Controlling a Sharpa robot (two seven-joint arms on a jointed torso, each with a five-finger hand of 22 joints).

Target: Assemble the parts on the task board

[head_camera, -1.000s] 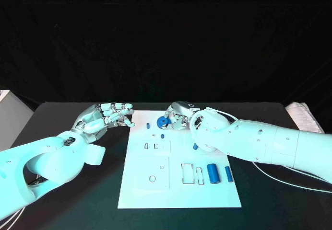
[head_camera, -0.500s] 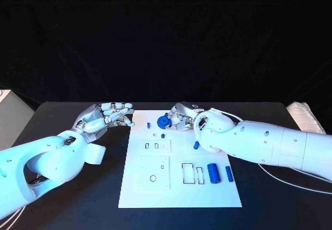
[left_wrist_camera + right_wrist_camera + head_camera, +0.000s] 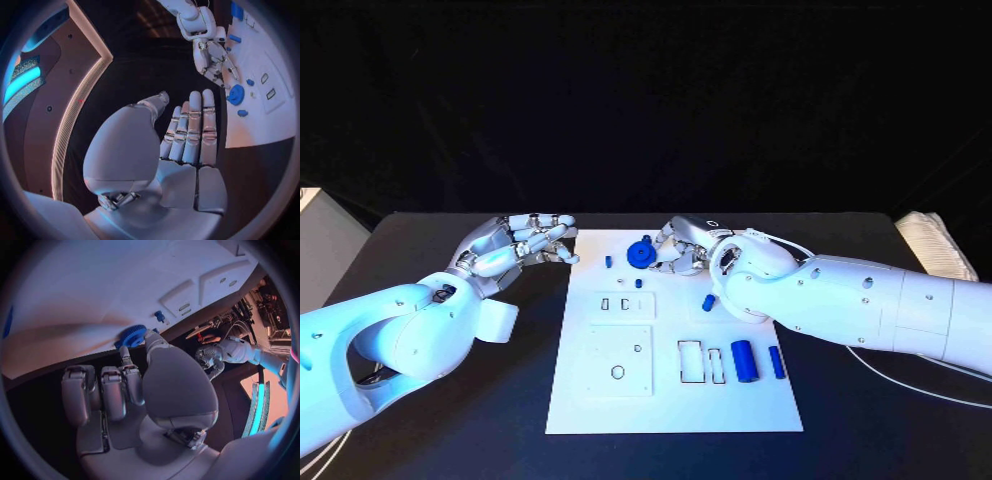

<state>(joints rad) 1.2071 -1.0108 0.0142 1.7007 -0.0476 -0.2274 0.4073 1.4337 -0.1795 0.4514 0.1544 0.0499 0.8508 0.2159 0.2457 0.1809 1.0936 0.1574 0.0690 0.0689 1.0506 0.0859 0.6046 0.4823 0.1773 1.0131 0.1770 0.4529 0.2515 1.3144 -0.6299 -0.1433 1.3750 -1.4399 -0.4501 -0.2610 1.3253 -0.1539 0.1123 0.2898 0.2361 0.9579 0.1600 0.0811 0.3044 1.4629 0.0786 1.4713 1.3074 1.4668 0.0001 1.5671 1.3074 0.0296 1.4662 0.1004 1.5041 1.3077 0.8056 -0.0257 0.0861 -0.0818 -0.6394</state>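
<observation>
The board (image 3: 678,400) is laid in the middle of the table (image 3: 877,440), its long sides running from the near edge toward the far edge.

The right hand (image 3: 678,243) is held over the board's far edge. A blue gear (image 3: 640,253) lies there, just beside the hand, and in the right wrist view the gear (image 3: 132,335) is met by the thumb and one fingertip (image 3: 124,353), though whether it is pinched or lifted off the board cannot be told. The other fingers of this hand are curled in side by side.

The left hand (image 3: 519,243) is held above the table just off the board's far left corner. Nothing is held in it. In the left wrist view its fingers (image 3: 190,127) are seen lying straight and close together, with the thumb set slightly apart; the hand (image 3: 169,150) is well short of the gear (image 3: 235,94).

A small blue peg (image 3: 609,261) is placed near the board's far edge, just left of the gear. Another small blue piece (image 3: 636,283) sits a little nearer, above two narrow slots (image 3: 623,304). A short blue piece (image 3: 708,302) lies beside the right arm, toward the board's right edge.

Near the right edge, about halfway down the board, a thick blue cylinder (image 3: 744,361) and a thinner blue pin (image 3: 777,362) are laid side by side, parallel to the long edges. Just left of them, a rectangular outline (image 3: 689,362) is marked on the board. An oval slot (image 3: 617,373) is seen in the raised square toward the left edge.
</observation>
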